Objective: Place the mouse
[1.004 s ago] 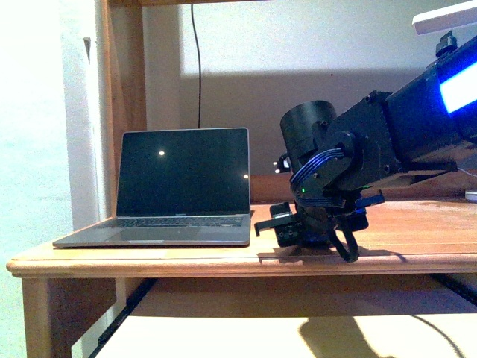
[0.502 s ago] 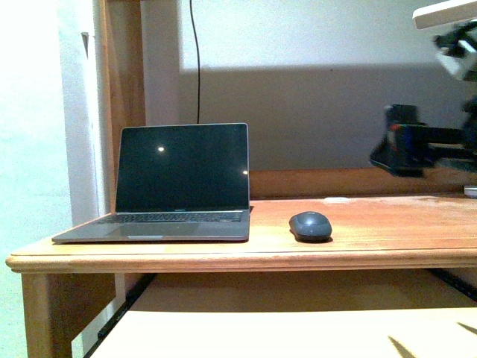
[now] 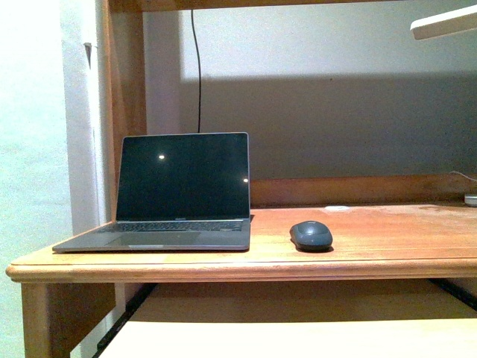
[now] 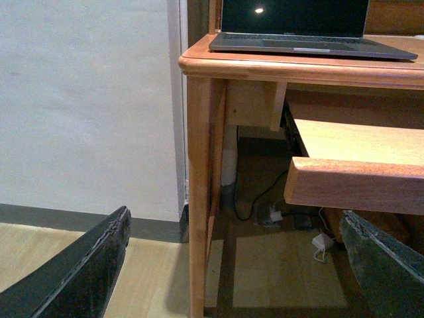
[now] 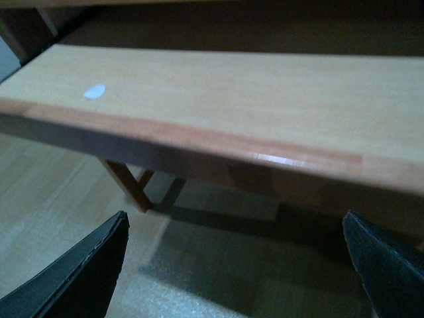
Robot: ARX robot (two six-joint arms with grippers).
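The dark grey mouse (image 3: 311, 236) lies on the wooden desk (image 3: 387, 242), just right of the open laptop (image 3: 182, 190). Nothing holds it. Neither arm shows in the front view. My left gripper (image 4: 238, 265) is open and empty, low beside the desk's left leg (image 4: 202, 192), well below the desk top; the laptop also shows in this view (image 4: 311, 26). My right gripper (image 5: 238, 265) is open and empty, below and in front of the pull-out shelf (image 5: 218, 106). The mouse is out of both wrist views.
A pull-out wooden shelf (image 3: 298, 335) sits under the desk top. A small white spot (image 5: 94, 91) lies on it. A black cable (image 3: 198, 67) hangs down the back wall. Cables and a white adapter (image 4: 322, 242) lie on the floor under the desk.
The right arm let go of the mouse on the desk, rose and pulled away to the right, and is now out of the front view. The mouse stays beside the laptop.
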